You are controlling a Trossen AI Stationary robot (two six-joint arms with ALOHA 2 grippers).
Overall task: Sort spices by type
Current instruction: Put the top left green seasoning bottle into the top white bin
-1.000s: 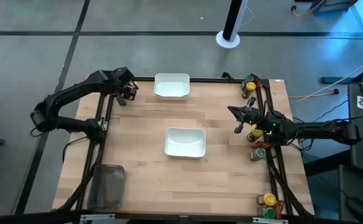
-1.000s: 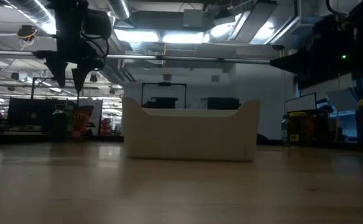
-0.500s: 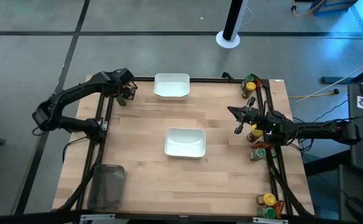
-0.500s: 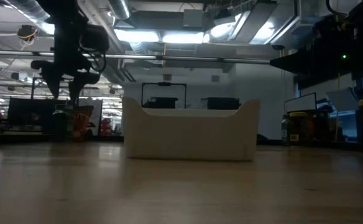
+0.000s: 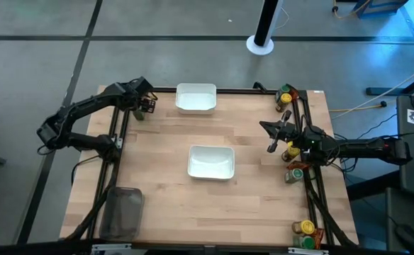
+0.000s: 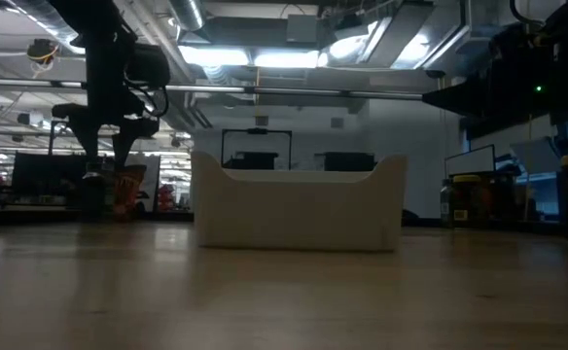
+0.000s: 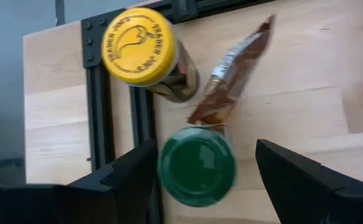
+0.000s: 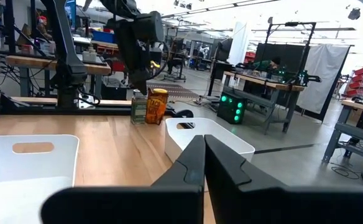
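On the wooden table (image 5: 157, 156), white bowls (image 5: 210, 161).

- The green-capped jar (image 7: 196, 166) stands upright between the two open fingers of the left gripper (image 7: 200, 180), with a gap at each side.
- The yellow-capped jar (image 7: 139, 45) stands upright beyond the fingertips, its cap with a printed design.
- The brown-orange packet (image 7: 231, 71) stands upright beside the yellow-capped jar, one end touching the green cap's edge.
- More jars (image 5: 289, 152) stand just behind the right gripper (image 5: 269, 136), whose fingers are closed.

Overhead looking straight down, low view level across table, wrist cameras close, only the right one showing white bowl (image 5: 210, 162)
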